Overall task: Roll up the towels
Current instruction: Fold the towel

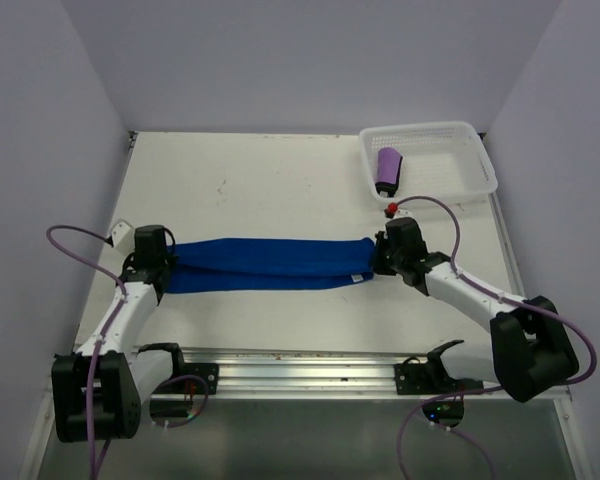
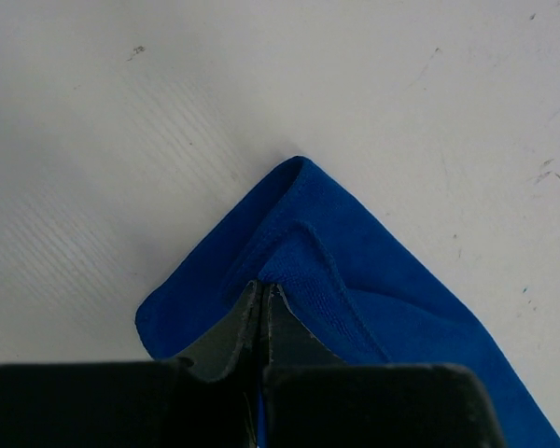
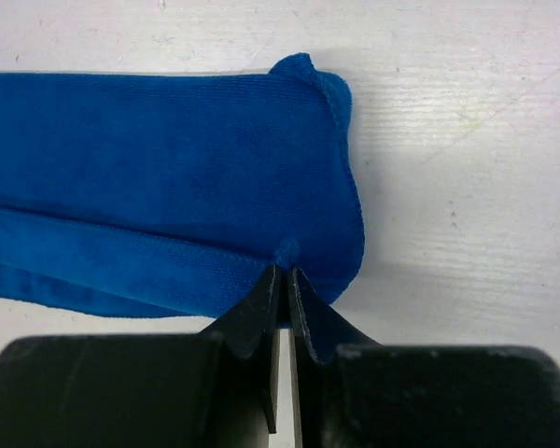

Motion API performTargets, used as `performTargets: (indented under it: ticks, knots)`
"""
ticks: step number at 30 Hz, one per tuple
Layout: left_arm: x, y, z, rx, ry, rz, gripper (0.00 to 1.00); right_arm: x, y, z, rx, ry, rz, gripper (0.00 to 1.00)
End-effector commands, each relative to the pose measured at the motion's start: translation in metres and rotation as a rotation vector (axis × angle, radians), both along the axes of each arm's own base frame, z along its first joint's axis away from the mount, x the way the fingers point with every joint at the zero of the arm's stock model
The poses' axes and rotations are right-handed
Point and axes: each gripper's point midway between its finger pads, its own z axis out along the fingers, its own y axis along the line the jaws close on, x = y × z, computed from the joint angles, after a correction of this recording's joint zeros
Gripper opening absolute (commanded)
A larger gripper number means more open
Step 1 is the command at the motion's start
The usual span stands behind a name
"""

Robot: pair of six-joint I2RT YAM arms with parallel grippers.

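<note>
The royal blue towel (image 1: pixel 270 263) lies folded into a long strip across the table, stretched between both arms. My left gripper (image 1: pixel 164 268) is shut on its left end; in the left wrist view the fingertips (image 2: pixel 263 287) pinch the blue cloth (image 2: pixel 355 271). My right gripper (image 1: pixel 378 256) is shut on its right end; in the right wrist view the fingertips (image 3: pixel 285 271) pinch the folded edge (image 3: pixel 168 177). The purple towel (image 1: pixel 388 170) sits rolled up inside the white basket.
The white mesh basket (image 1: pixel 470 165) stands at the back right corner of the table. The small red thing just in front of it is part of my right arm. Grey walls close in the table on three sides.
</note>
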Motion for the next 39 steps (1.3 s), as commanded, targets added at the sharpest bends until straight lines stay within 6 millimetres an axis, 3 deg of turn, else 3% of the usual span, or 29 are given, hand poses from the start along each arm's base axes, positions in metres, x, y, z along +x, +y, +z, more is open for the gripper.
performTargets:
  ticks: [1,2,4,7,10,13,14,19,24,28,33,34,35,36,38,39]
  knots:
    - [-0.002,0.007,0.001,0.007,-0.022,0.039,0.00,0.003,0.009,0.004,0.030,-0.032,0.052,0.09]
    - [-0.002,0.007,0.000,0.007,-0.021,0.039,0.00,0.001,0.012,0.005,0.045,-0.031,0.071,0.13]
    - [-0.003,0.006,-0.002,0.005,-0.014,0.036,0.00,0.000,0.016,0.009,0.059,-0.036,0.090,0.29]
    - [-0.004,0.004,-0.006,-0.005,-0.004,0.026,0.01,0.000,0.018,0.018,0.073,-0.054,0.099,0.38]
    - [-0.004,0.002,-0.007,-0.011,-0.002,0.019,0.19,0.001,0.017,0.030,0.078,-0.078,0.093,0.41]
    - [-0.006,0.003,-0.005,-0.004,0.007,0.024,0.29,0.003,0.018,0.043,0.098,-0.113,0.088,0.38]
    - [-0.006,0.004,-0.003,-0.002,0.005,0.029,0.33,0.005,0.020,0.050,0.110,-0.133,0.090,0.32]
    - [-0.003,0.011,0.014,0.030,0.003,0.044,0.41,0.016,0.030,0.070,0.153,-0.175,0.101,0.27]
    - [0.002,0.014,0.034,0.056,-0.022,0.044,0.45,0.024,0.036,0.067,0.157,-0.163,0.105,0.27]
    - [0.005,0.018,0.047,0.077,-0.034,0.051,0.49,0.030,0.048,0.070,0.179,-0.174,0.130,0.11]
    - [0.025,0.001,0.054,0.048,-0.103,-0.075,0.47,0.032,0.084,0.073,0.177,-0.183,0.221,0.09]
    - [0.030,-0.003,0.055,0.040,-0.114,-0.101,0.44,0.033,0.090,0.065,0.158,-0.167,0.231,0.09]
    - [0.033,-0.007,0.049,0.038,-0.094,-0.141,0.39,0.028,0.103,0.065,0.155,-0.163,0.268,0.09]
    - [0.047,-0.020,0.056,0.011,-0.143,-0.223,0.35,0.031,0.113,0.072,0.156,-0.180,0.290,0.09]
    - [0.057,-0.028,0.048,-0.003,-0.117,-0.290,0.22,0.026,0.132,0.065,0.147,-0.161,0.333,0.10]
    - [0.066,-0.033,0.055,-0.015,-0.129,-0.322,0.14,0.029,0.140,0.071,0.156,-0.170,0.346,0.10]
